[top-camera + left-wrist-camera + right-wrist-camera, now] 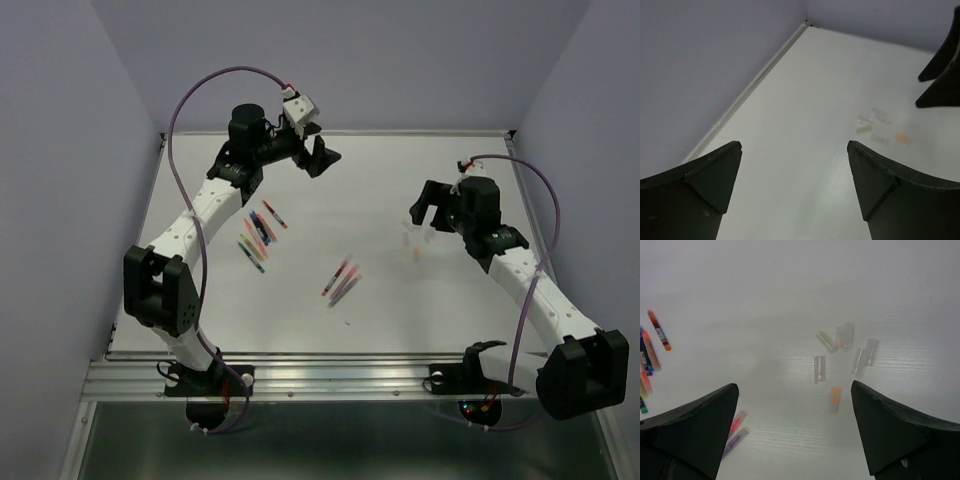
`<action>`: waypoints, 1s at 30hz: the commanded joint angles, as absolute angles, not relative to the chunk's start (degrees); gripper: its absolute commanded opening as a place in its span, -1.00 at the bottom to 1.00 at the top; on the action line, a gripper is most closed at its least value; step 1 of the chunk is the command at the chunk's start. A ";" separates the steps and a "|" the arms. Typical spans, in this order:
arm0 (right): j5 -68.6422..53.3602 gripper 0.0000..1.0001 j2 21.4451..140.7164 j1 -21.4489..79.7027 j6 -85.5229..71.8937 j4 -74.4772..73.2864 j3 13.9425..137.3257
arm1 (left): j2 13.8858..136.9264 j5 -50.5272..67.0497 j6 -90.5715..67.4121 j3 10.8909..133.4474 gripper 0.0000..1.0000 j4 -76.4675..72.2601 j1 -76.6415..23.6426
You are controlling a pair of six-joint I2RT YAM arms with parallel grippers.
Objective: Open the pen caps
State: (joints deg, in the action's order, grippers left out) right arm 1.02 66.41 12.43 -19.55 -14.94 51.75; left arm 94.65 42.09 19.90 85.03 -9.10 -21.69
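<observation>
On the white table (300,320), left gripper (322,160) and right gripper (430,214) hang released, empty; we should grip one of the central pens (340,281) at both ends, then pull straight apart.

Pen caps (819,369) — clear, 1 orange, white table (790,285)

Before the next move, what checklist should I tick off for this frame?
1. Left gripper fingers apart, nothing between: ok.
2. Right gripper fingers apart, nothing between: ok.
3. Loose pen caps lie apart from the pens, touched by neither gripper: ok.
4. Middle pens all uncapped: cannot tell, too small.
5. Left pen group all uncapped: cannot tell.
</observation>
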 commanded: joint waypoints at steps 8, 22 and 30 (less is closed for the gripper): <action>3.69 1.00 60.21 12.13 -18.37 -7.21 46.94 | 91.32 16.91 -12.65 74.63 0.98 -0.09 -34.44; 1.32 1.00 57.39 12.13 -18.46 -7.29 44.74 | 92.02 -3.51 -15.03 62.75 0.92 10.54 -47.02; 0.97 1.00 56.60 12.13 -18.37 -7.30 44.12 | 97.29 -5.71 -13.80 64.25 0.82 12.57 -47.20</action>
